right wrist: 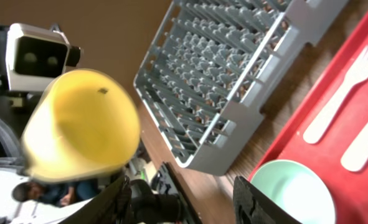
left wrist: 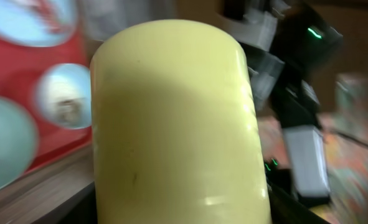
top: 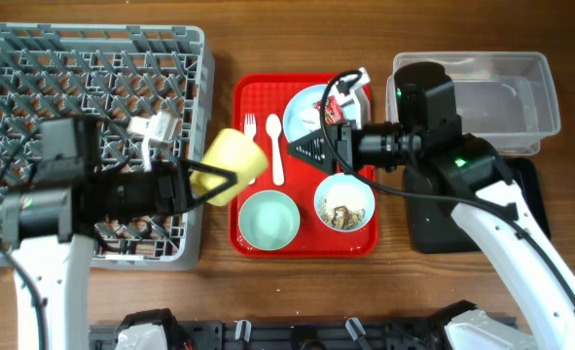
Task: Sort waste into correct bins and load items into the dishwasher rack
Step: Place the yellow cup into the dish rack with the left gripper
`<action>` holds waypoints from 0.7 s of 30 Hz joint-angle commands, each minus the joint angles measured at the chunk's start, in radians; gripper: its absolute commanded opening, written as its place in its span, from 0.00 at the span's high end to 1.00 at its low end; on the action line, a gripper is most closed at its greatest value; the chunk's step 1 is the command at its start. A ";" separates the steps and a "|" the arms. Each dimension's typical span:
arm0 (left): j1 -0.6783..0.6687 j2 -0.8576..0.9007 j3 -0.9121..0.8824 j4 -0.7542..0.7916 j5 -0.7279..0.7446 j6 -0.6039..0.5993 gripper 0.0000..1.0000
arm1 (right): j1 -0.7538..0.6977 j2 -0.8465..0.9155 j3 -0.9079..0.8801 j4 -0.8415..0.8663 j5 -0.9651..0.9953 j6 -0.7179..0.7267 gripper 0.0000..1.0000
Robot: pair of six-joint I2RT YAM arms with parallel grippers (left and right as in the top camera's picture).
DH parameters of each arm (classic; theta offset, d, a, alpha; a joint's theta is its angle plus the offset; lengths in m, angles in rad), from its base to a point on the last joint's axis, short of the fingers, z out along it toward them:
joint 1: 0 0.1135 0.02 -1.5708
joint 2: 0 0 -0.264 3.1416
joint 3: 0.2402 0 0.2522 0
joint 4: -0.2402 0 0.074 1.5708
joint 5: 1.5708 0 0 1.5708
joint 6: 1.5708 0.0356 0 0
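My left gripper [top: 221,183] is shut on the yellow-green cup [top: 233,163], which hangs tipped above the gap between the grey dishwasher rack [top: 92,58] and the red serving tray [top: 253,97]. The cup [left wrist: 177,124] fills the left wrist view. My right gripper [top: 303,148] stands open over the tray, just right of the cup and apart from it. In the right wrist view nothing lies between its fingers [right wrist: 118,199], and the cup [right wrist: 78,124] is up to the left. The tray carries a fork [top: 251,134], a spoon [top: 275,151], a plate [top: 305,115] with the red wrapper [top: 332,109], a pale green bowl [top: 269,219] and a light blue bowl [top: 345,204] holding food scraps.
The clear tub [top: 506,92] stands at the back right. The black tray [top: 428,228] lies in front of it, partly under my right arm. The rack [right wrist: 233,74] fills the left of the table.
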 commanded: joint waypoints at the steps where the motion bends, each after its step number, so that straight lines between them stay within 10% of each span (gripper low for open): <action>1: 0.117 -0.093 -0.001 -0.035 -0.642 -0.267 0.35 | 0.002 -0.038 0.005 -0.155 0.135 -0.061 0.47; 6: 0.154 -0.084 -0.015 -0.113 -1.273 -0.471 0.34 | 0.004 -0.038 0.003 -0.400 0.207 -0.116 0.47; 21: 0.154 0.249 -0.069 -0.018 -1.124 -0.421 0.27 | 0.071 -0.038 0.002 -0.440 0.285 -0.125 0.46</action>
